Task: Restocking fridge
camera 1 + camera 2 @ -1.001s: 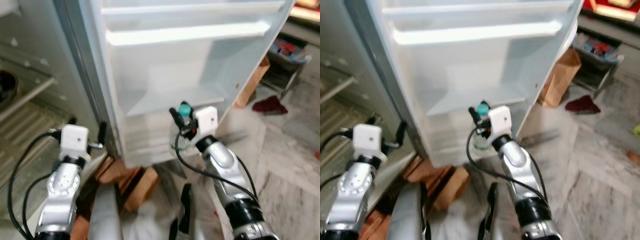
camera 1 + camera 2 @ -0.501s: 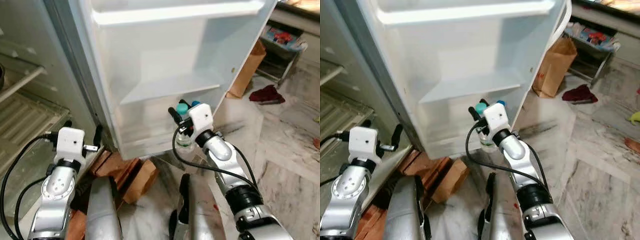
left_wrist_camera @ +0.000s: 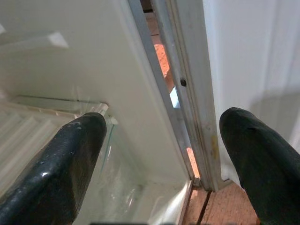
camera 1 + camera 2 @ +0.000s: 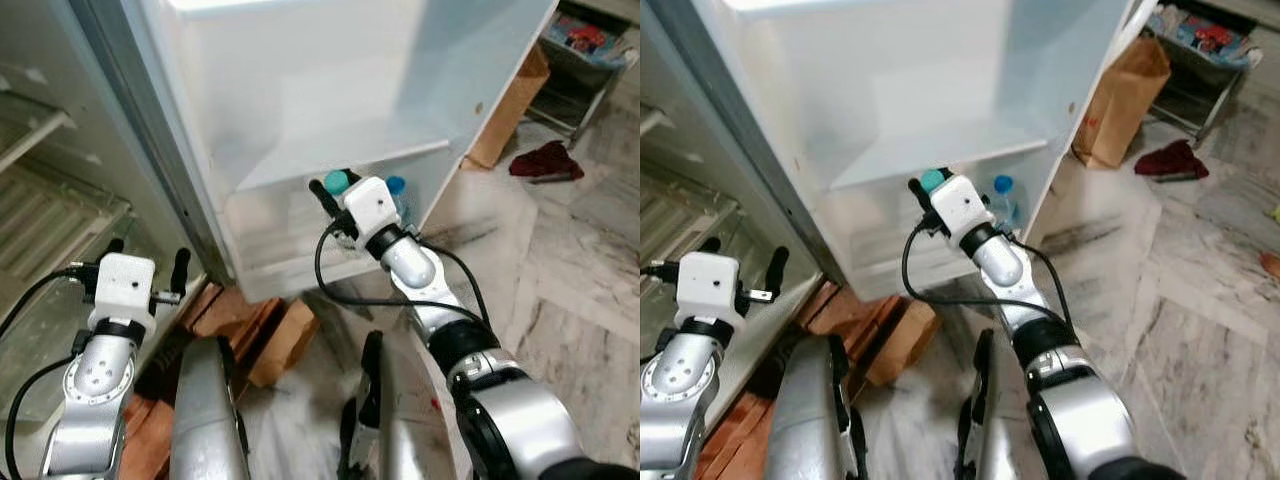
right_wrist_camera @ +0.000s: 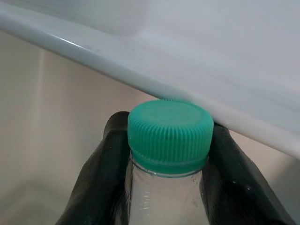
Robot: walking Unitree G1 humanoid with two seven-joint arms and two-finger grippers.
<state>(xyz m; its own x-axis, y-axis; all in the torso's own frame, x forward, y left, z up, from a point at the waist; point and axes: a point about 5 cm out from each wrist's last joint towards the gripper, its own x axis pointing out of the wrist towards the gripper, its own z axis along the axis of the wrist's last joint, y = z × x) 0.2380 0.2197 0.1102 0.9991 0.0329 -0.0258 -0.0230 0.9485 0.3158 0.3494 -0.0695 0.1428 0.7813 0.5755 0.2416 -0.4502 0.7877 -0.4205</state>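
Observation:
A clear bottle with a teal cap (image 4: 336, 181) is held by my right gripper (image 4: 333, 195), fingers shut around its neck. It sits at the open fridge door's (image 4: 300, 70) lower bin (image 4: 265, 225), just under the edge of a door shelf (image 4: 345, 163). In the right wrist view the cap (image 5: 169, 133) nearly touches the shelf edge (image 5: 140, 65). A second bottle with a blue cap (image 4: 396, 186) stands in the bin beside my right wrist. My left gripper (image 4: 147, 256) is open at the lower left, by the fridge body's frame (image 3: 187, 84).
Glass and plastic shelves of the fridge interior (image 4: 40, 200) lie at the left. Brown blocks (image 4: 260, 330) sit on the floor under the door. A brown paper bag (image 4: 510, 110), a red cloth (image 4: 545, 160) and a low rack (image 4: 590, 50) stand on the marble floor at the right.
My right arm has reached forward and lowered the teal-capped bottle a little at the door's lower bin, under the shelf edge. The camera has shifted. The left arm has moved down a little.

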